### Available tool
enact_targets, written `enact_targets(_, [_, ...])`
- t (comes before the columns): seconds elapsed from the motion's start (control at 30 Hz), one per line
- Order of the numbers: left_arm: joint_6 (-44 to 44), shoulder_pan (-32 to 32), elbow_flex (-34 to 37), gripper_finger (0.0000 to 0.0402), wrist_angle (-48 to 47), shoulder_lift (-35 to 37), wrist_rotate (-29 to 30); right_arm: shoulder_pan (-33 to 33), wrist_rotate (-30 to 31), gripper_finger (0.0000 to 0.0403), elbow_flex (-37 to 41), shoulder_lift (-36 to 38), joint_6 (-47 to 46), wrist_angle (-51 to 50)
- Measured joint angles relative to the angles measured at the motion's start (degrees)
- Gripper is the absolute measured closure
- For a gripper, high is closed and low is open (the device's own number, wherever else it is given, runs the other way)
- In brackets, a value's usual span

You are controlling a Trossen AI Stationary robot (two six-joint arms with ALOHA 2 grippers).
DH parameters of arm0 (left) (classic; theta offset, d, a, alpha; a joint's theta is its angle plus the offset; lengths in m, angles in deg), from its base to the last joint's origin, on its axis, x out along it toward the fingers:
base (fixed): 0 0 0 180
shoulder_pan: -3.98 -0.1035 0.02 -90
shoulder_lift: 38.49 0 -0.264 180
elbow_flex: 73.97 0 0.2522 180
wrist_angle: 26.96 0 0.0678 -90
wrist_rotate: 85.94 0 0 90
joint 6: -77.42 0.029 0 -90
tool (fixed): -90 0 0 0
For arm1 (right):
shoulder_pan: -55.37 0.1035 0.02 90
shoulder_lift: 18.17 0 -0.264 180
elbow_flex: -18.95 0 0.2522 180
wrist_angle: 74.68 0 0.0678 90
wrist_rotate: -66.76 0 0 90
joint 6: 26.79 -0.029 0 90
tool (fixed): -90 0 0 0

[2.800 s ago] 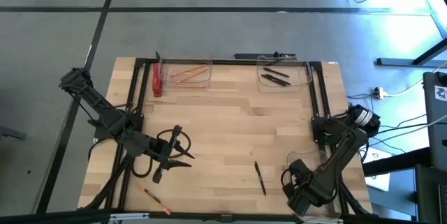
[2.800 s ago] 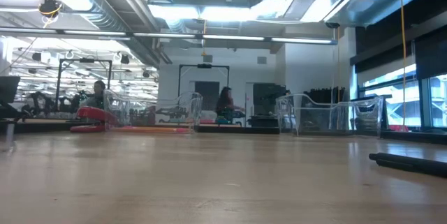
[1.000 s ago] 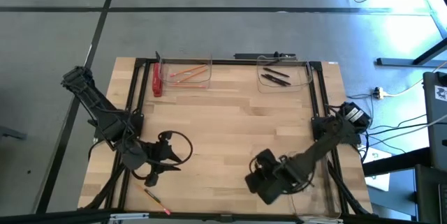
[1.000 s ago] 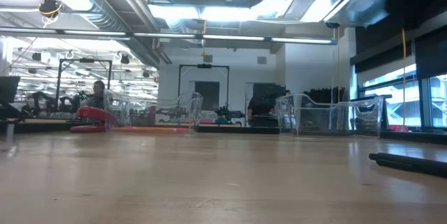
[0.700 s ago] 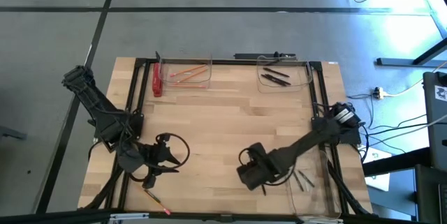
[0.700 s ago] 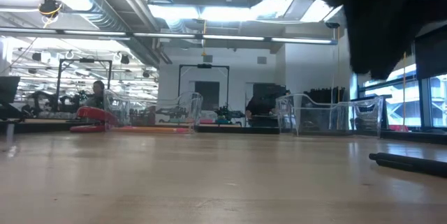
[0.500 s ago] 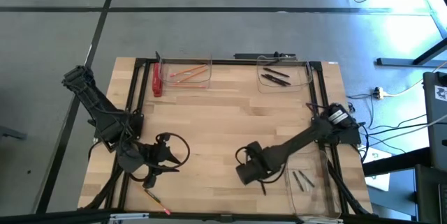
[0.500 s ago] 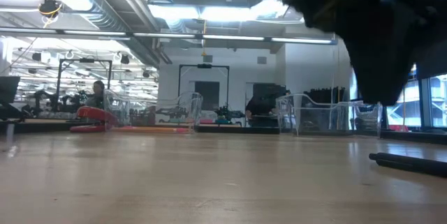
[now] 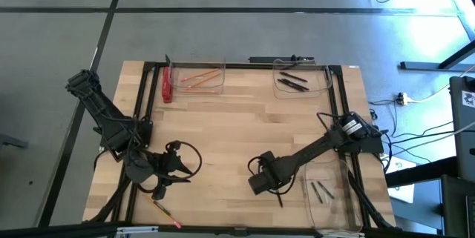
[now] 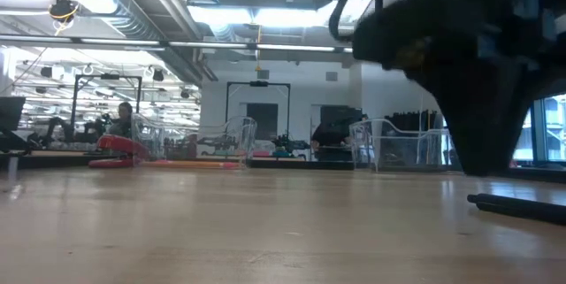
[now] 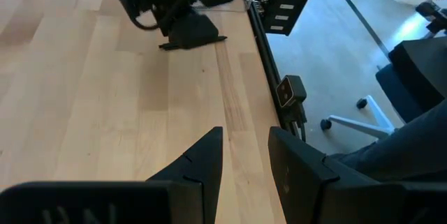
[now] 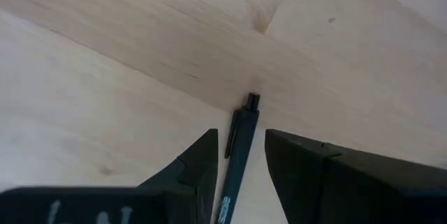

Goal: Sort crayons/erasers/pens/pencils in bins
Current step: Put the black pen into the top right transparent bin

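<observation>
A black pen (image 12: 237, 140) lies flat on the wooden table (image 9: 223, 141), right of the middle and near the front. My right gripper (image 12: 241, 147) hangs over it, pointing down, open, with one finger on each side of the pen and clear of it. In the high view the gripper (image 9: 269, 182) hides most of the pen (image 9: 279, 199). In the low view the gripper (image 10: 482, 165) stands just above the pen (image 10: 517, 206). My left gripper (image 11: 244, 147) waits open with nothing between its fingers at the front left (image 9: 178, 179). An orange pencil (image 9: 167, 213) lies flat near it.
A clear bin (image 9: 200, 78) at the far left holds pencils, with a red bar (image 9: 166, 86) beside it. A far-right bin (image 9: 300, 78) holds black pens. A third bin (image 9: 326, 193) at the near right holds small grey pieces. A black frame runs along the table's edges.
My right gripper has swung from beside the near-right bin toward the table's left, come down and tipped to point straight down, so that it now stands over the pen. The gap between its fingers has widened. The pen has stayed where it was.
</observation>
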Motion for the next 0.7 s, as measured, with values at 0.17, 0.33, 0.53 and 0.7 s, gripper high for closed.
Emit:
enact_targets(0.17, [0.0,0.0,0.0,0.0292,0.0,0.0,0.0,-0.4,-2.0,0.0281,0.0,-2.7,1.6,0.1])
enact_targets(0.33, [0.1,0.0,0.0,0.0292,0.0,0.0,0.0,-0.8,-3.1,0.0281,-0.2,-4.0,3.5,0.5])
enact_targets(0.53, [0.1,0.0,0.0,0.0292,0.0,0.0,0.0,-1.8,-4.6,0.0282,-0.1,-4.2,8.8,1.7])
enact_targets(0.7, [0.1,0.0,0.0,0.0292,0.0,0.0,0.0,-2.7,-7.5,0.0309,-0.1,-4.3,9.1,2.4])
